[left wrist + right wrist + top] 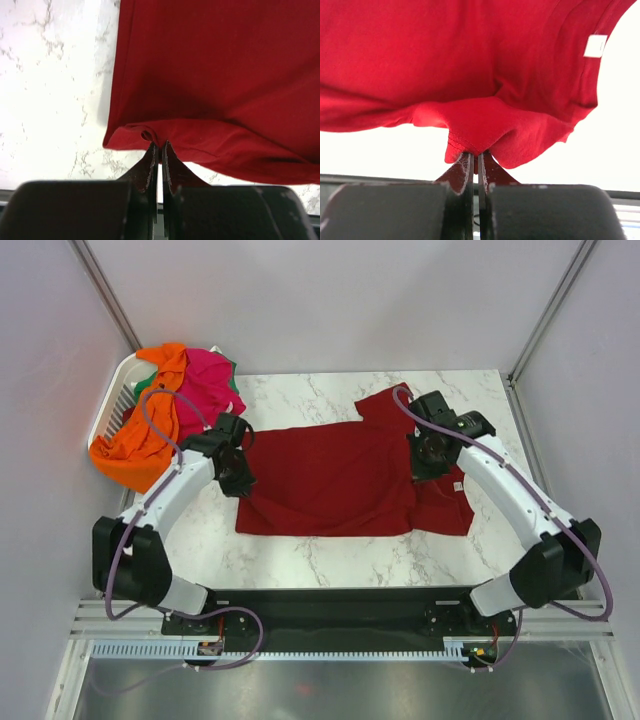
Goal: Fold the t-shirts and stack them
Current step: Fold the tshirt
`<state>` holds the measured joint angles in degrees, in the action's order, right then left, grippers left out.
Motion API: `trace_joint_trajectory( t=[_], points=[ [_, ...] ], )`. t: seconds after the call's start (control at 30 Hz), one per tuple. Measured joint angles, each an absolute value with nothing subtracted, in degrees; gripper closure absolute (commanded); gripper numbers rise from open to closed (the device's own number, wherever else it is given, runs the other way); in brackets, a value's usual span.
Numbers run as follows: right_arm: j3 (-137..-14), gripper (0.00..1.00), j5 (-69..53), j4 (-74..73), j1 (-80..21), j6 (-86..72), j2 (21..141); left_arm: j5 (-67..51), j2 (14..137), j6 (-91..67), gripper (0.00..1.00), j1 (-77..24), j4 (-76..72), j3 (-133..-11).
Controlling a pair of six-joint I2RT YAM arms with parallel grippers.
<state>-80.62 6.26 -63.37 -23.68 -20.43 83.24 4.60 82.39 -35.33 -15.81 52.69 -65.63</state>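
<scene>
Partly lifted off the marble table (320, 555) by both grippers, the dark red t-shirt (330, 475) occupies the middle of the work surface, between the two arms. One sleeve points toward the far edge of the table. The collar end lies at the right, where the small white neck label (595, 45) is visible on the fabric.

The left gripper (159, 146) is positioned at the left edge of the shirt. Its jaws are pressed together with almost no gap, clamping a small rolled section of the hem. From that pinch point the cloth spreads outward over the table.

The right gripper (478, 156) is positioned at the right side of the shirt, near the collar. Its jaws are likewise narrow and closed, gripping a bunched fold of the red fabric. The fold hangs in a loose pouch around the fingertips.

At the far left corner of the table stands a white slatted laundry basket (110, 405). It contains an orange t-shirt (140, 445), which drapes over the near rim, a hot pink t-shirt (205, 380) and a green t-shirt (233, 383) that is mostly covered by the others. The basket stands apart from the red shirt.
</scene>
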Motion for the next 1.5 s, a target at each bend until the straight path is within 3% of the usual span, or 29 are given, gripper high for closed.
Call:
trace_joint_trajectory(
  t=[0.6, 1.27, 1.43, 1.5],
  points=[
    [-95.1, 0.98, 12.2, -60.2, -17.7, -17.5, 105.0, 3.9, 96.6, -29.3, 0.98, -11.0, 49.7, -72.9],
    [-103.6, 0.94, 17.8, -60.4, -14.0, -17.1, 115.0, 6.1, 101.9, -28.1, 0.97, -9.8, 49.1, -75.9],
    [-105.7, 0.93, 18.7, -60.6, -12.6, -17.1, 117.7, 7.5, 102.6, -28.0, 0.95, -9.8, 49.2, -76.4],
    [-105.8, 0.92, 19.5, -60.7, -12.3, -17.1, 118.4, 7.9, 102.7, -27.9, 0.90, -9.8, 49.3, -76.6]
  ],
)
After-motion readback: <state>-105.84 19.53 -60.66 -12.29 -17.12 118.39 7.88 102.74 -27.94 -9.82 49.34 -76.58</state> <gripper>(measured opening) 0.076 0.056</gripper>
